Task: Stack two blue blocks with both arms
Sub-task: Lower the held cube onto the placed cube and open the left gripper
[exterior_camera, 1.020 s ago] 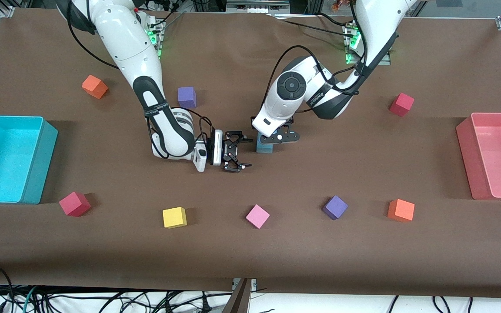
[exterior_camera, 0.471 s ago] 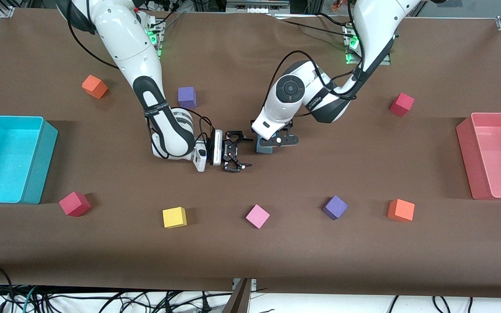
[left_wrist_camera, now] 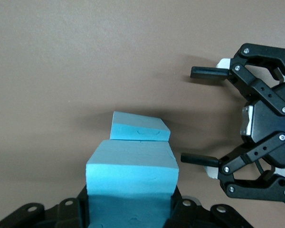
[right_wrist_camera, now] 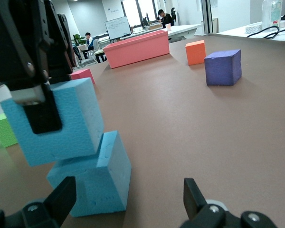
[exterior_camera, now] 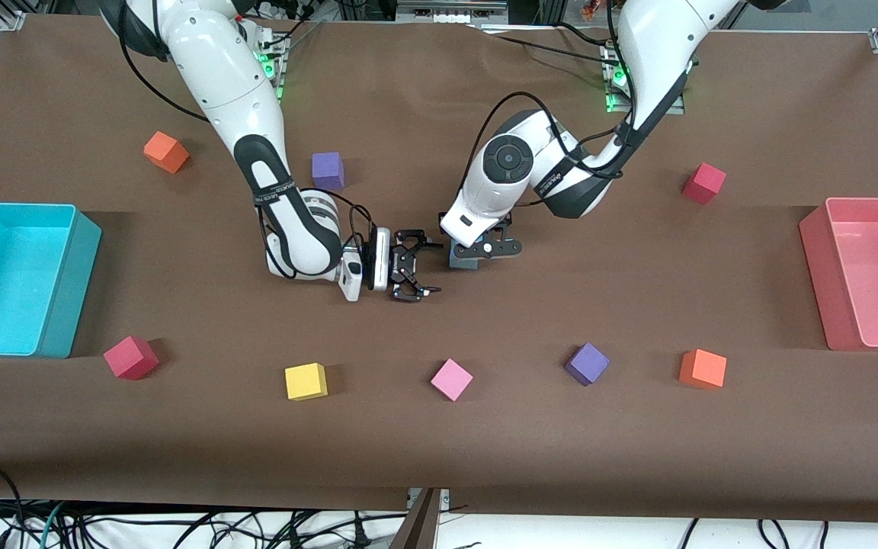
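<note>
Near the table's middle my left gripper is shut on one blue block, fingers pointing down. That block sits tilted and off-centre on the top of the second blue block, which rests on the brown cloth. My right gripper hovers open beside the pair, toward the right arm's end, lying level with nothing between its fingers. In the right wrist view its two fingertips frame the lower block from a short way off.
Loose cubes lie around: purple, orange, red, red, yellow, pink, purple, orange. A cyan bin and a pink bin stand at the table's ends.
My left gripper has eased slightly down and toward the right gripper with its blue block, over the lower block. The right arm has not moved.
</note>
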`<state>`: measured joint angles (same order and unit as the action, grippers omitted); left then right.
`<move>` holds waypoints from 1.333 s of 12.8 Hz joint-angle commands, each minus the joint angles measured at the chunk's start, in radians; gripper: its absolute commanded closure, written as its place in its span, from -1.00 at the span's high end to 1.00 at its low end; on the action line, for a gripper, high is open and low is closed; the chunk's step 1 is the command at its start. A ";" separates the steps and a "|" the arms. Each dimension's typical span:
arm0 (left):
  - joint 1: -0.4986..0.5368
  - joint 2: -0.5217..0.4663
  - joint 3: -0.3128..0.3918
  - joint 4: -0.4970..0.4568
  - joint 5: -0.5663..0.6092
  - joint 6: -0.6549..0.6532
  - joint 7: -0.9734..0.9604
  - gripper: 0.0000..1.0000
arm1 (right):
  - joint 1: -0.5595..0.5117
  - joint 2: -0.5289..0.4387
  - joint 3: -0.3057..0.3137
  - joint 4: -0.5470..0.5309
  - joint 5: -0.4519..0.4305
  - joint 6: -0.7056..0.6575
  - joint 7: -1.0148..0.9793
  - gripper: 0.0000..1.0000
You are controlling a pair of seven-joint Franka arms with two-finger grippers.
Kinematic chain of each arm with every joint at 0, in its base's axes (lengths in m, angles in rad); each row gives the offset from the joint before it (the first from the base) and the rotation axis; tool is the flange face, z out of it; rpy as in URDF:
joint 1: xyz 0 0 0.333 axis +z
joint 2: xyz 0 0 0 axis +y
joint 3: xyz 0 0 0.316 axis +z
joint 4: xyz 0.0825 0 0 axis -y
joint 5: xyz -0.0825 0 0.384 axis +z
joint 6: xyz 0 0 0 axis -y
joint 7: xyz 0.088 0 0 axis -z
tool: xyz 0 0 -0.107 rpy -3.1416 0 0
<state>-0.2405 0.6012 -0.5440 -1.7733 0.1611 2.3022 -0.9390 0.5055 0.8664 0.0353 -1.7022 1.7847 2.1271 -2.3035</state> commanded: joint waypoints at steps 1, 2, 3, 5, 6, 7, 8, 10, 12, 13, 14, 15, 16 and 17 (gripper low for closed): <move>-0.014 0.026 0.009 0.025 0.048 0.029 -0.049 -0.58 | 0.002 0.000 0.003 -0.002 0.024 -0.001 -0.025 1.00; -0.014 0.026 0.009 0.026 0.048 0.029 -0.053 -0.51 | 0.002 0.000 0.003 -0.002 0.024 0.000 -0.024 1.00; -0.014 0.026 0.009 0.025 0.049 0.029 -0.055 -0.02 | 0.002 0.000 0.003 -0.002 0.024 0.001 -0.025 1.00; -0.014 0.026 0.009 0.026 0.049 0.029 -0.079 1.00 | 0.002 0.000 0.003 -0.002 0.024 0.001 -0.025 1.00; -0.014 0.025 0.009 0.026 0.049 0.029 -0.083 1.00 | 0.002 0.000 0.003 -0.002 0.024 0.001 -0.025 1.00; -0.014 0.019 0.007 0.025 0.049 0.020 -0.083 1.00 | 0.002 0.000 0.003 -0.002 0.024 0.001 -0.025 1.00; -0.011 0.011 0.003 0.025 0.049 0.013 -0.084 1.00 | 0.002 0.002 0.003 -0.002 0.024 0.001 -0.025 1.00; -0.011 -0.035 -0.014 0.025 0.038 -0.024 -0.092 1.00 | 0.002 0.002 0.003 -0.002 0.024 0.001 -0.024 1.00; -0.002 -0.098 -0.028 0.025 0.038 -0.110 -0.092 1.00 | 0.002 0.000 0.002 0.003 0.021 0.001 -0.011 1.00; 0.004 -0.138 -0.028 0.028 0.038 -0.165 -0.086 1.00 | 0.002 0.000 0.002 0.006 0.015 0.008 -0.005 1.00; 0.006 -0.179 -0.027 0.029 0.037 -0.219 -0.084 1.00 | 0.002 -0.004 -0.002 0.007 0.010 0.023 -0.004 1.00; 0.018 -0.214 -0.027 0.029 0.037 -0.262 -0.084 1.00 | -0.001 -0.007 -0.008 0.019 -0.013 0.024 -0.001 1.00; 0.038 -0.247 -0.027 0.031 0.037 -0.289 -0.081 1.00 | -0.010 -0.009 -0.009 0.038 -0.062 0.024 0.002 1.00; 0.052 -0.280 -0.028 0.041 0.034 -0.305 -0.063 1.00 | -0.015 -0.015 -0.027 0.048 -0.120 0.024 0.045 1.00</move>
<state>-0.2202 0.3924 -0.5681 -1.7264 0.1753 2.0409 -1.0082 0.5012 0.8669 0.0234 -1.6753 1.7389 2.1441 -2.3007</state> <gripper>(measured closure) 0.000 0.000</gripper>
